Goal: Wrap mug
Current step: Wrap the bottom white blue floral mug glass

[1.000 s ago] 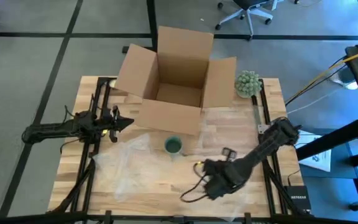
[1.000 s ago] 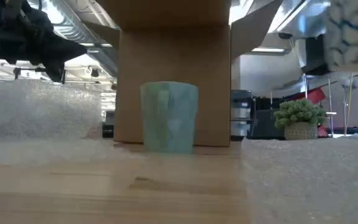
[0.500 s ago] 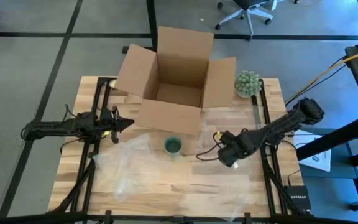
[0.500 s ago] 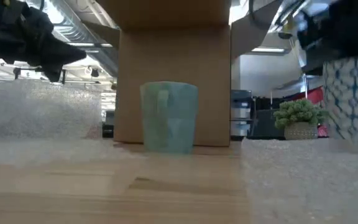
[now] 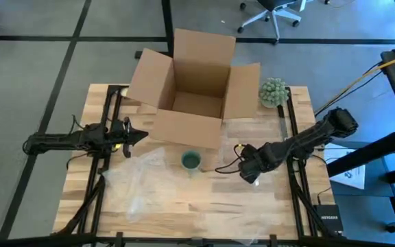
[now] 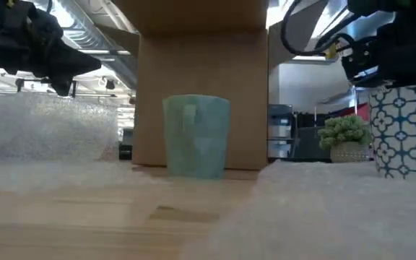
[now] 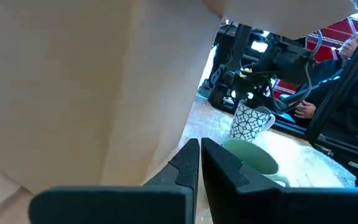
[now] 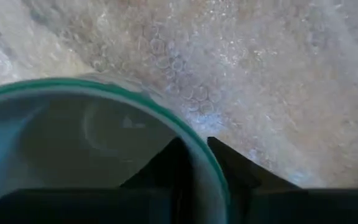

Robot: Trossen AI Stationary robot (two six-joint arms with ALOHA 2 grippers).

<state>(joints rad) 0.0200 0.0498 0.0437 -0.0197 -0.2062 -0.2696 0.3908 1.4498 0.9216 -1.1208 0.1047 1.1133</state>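
Patterned mug (image 6: 407,130) in right gripper (image 5: 247,171), over bubble wrap (image 5: 252,195).

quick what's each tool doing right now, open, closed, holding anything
Left tool: closed, empty, beside the cardboard box.
Right tool: closed on the patterned mug's rim, over the bubble wrap.

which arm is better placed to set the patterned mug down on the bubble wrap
Right. Its pincer already grips the patterned mug over the bubble wrap; the left pincer waits, shut, at the table's left edge.
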